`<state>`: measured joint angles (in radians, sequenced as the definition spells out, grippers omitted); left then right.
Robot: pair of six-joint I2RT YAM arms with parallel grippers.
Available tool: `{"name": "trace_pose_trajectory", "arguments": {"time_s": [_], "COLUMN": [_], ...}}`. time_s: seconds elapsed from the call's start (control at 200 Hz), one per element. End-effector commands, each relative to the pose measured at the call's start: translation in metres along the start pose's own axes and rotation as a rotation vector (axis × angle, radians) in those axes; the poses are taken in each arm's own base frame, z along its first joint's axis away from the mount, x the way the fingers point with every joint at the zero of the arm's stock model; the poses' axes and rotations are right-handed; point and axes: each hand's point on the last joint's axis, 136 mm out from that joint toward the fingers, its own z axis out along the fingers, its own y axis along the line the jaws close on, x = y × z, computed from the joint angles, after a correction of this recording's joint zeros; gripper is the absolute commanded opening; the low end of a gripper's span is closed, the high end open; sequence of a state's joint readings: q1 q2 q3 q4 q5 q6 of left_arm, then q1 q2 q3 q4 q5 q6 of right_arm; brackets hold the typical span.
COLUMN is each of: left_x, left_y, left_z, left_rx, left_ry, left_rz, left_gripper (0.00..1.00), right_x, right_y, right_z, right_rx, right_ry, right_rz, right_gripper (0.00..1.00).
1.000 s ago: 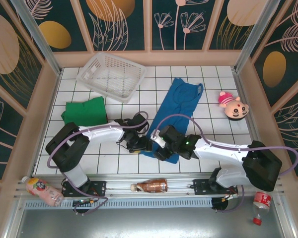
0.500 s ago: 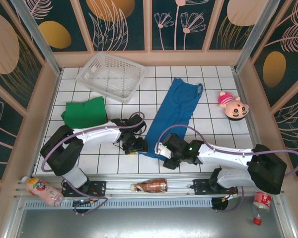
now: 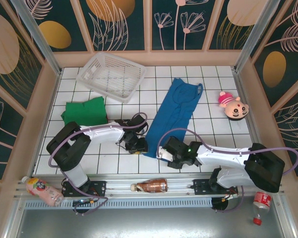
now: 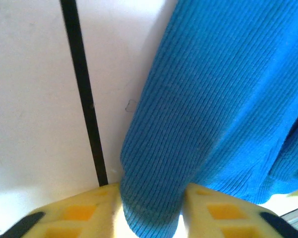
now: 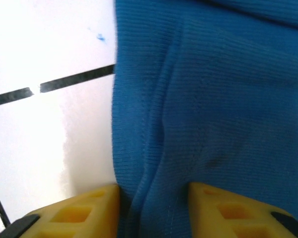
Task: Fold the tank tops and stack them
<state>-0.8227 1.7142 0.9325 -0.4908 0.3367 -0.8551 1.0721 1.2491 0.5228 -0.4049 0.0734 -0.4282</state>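
1. The blue tank top (image 3: 178, 106) is spread lengthwise on the white tiled table (image 3: 218, 131), right of centre, with its straps toward the far side and its hem toward the arms.
2. The left gripper (image 3: 139, 147) is placed at the near left corner of that hem. In the left wrist view, a bunched fold of the ribbed blue cloth (image 4: 218, 89) lies between its closing yellow fingers (image 4: 74, 215).
3. The right gripper (image 3: 163, 153) is placed at the near right corner of the hem, just beside the left one. In the right wrist view, a creased fold of the blue cloth (image 5: 213, 99) lies between its closing yellow fingers (image 5: 228, 213).
4. The green tank top (image 3: 84, 112) is seen folded into a compact shape at the left of the table, well apart from the blue one.
5. A white lattice basket (image 3: 109, 74) is set at the far left, beyond the green tank top.
6. A pink plush toy (image 3: 232, 106) is laid to the right of the blue straps, apart from them.
7. A brown bottle (image 3: 151, 186) is laid on the near rail between the arm bases, and a pink bottle (image 3: 39, 191) at its left end.
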Motion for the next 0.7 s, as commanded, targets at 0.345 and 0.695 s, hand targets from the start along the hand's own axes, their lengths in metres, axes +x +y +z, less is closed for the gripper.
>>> {"name": "trace_pose_trajectory", "arguments": {"time_s": [0.345,0.695], "left_x": [0.000,0.033], "left_y": [0.002,0.015], "left_z": [-0.024,-0.078], "left_rx": [-0.089,-0.110], "left_ry": [0.003,0.002], "left_rz": [0.037,-0.015], "left_gripper": [0.00,0.00], "right_x": [-0.018,-0.065], "right_y": [0.007,0.035], "right_z": [-0.009,-0.052], "right_rx": [-0.041,-0.198], "right_ry": [-0.036,-0.207], "right_rz": [-0.014,-0.067], "right_gripper": [0.05,0.01]}}
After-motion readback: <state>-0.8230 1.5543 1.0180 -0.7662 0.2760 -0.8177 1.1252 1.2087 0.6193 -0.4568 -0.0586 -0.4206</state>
